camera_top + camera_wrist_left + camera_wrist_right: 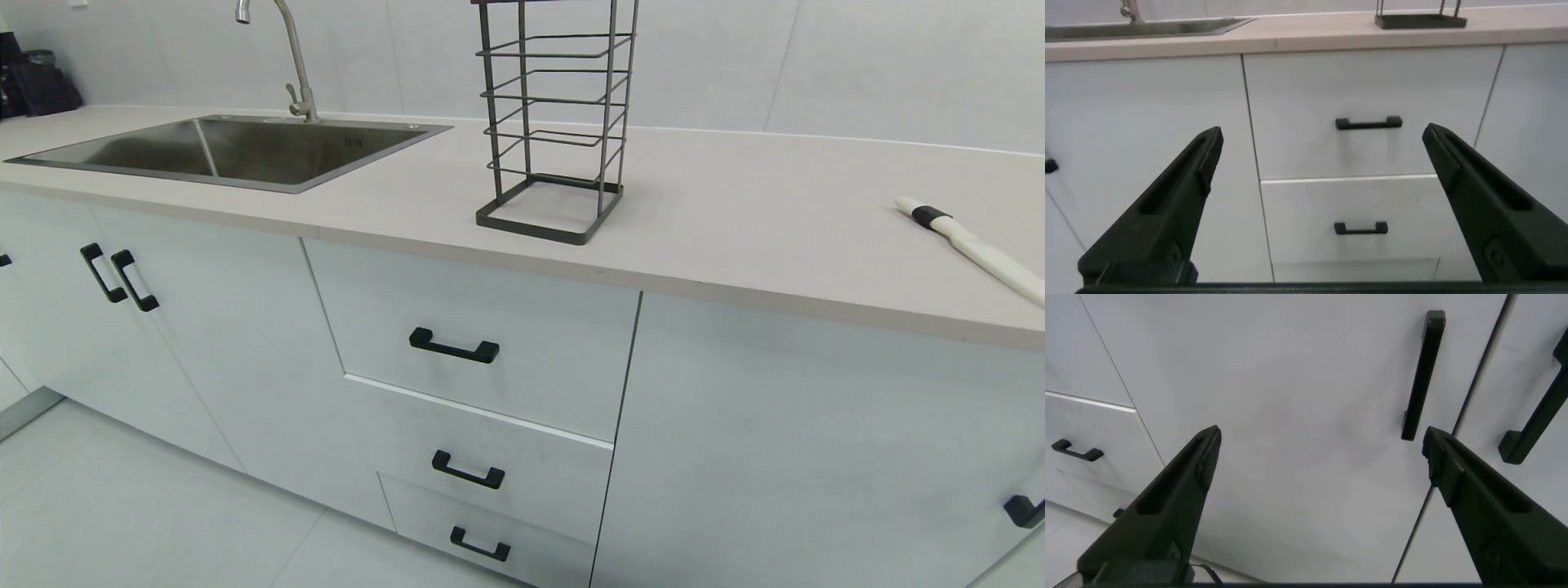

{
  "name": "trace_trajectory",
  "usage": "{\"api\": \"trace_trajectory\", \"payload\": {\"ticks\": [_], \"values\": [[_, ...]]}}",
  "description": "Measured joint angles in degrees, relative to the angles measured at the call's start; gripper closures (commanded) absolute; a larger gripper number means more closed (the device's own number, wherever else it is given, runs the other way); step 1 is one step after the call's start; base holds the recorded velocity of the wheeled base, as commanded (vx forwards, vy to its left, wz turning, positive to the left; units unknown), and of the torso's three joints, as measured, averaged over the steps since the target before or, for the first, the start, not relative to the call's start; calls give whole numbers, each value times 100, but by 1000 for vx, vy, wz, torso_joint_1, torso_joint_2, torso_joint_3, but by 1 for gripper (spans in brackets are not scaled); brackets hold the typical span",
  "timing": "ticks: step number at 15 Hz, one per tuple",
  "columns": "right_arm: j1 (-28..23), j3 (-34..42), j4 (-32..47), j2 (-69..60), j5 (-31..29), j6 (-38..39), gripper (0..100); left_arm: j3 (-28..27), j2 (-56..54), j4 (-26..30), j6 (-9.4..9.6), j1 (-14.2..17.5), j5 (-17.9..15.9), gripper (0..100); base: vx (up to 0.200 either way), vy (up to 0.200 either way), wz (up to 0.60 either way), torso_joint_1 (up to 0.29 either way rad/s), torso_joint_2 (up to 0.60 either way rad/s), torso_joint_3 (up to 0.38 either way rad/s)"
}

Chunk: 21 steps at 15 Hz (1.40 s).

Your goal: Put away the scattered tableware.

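A white utensil with a black band [971, 247] lies on the countertop [735, 212] at the far right, near the front edge. A black wire rack [555, 122] stands upright on the counter's middle. My left gripper [1323, 139] is open, low in front of the white drawers, facing the top drawer handle [1369, 124] from some distance. My right gripper [1323, 441] is open too, facing a white cabinet door with a vertical black handle [1422, 376]. Nothing sits between either pair of fingers.
A steel sink [229, 151] with a tall faucet [290, 57] is set in the counter at the left. Below are three stacked drawers with black handles [454, 347] and cabinet doors [122, 278] on both sides. Dark items [37, 82] sit at the far left corner.
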State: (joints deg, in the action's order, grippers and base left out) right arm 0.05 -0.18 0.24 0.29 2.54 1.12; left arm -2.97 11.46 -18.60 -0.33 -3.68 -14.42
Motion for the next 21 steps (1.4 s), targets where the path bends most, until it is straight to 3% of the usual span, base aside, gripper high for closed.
{"api": "trace_trajectory", "payload": {"ticks": [5,6,7,8,10,18,21], "values": [[-5,0,2,1,0,2,0,277,-912,1694,111,324,339,0,0,0,0,0,0,0],[-5,0,0,1,0,7,0,279,-1003,1749,191,344,747,0,0,0,0,0,0,0],[-5,0,2,1,0,5,0,282,-1062,1860,148,358,1128,0,0,0,0,0,0,0],[-5,0,0,1,0,2,0,286,-1100,1858,57,363,1265,0,0,0,0,0,0,0],[-5,0,0,0,0,2,0,290,-1146,1855,51,368,1273,0,0,0,0,0,0,0],[-5,0,2,1,0,0,0,297,-1156,1853,40,368,1275,0,0,0,-600,2,1,5],[-2,-2,-2,1,0,0,0,297,-1156,1855,20,368,1265,0,133,0,0,2,2,2]]}}
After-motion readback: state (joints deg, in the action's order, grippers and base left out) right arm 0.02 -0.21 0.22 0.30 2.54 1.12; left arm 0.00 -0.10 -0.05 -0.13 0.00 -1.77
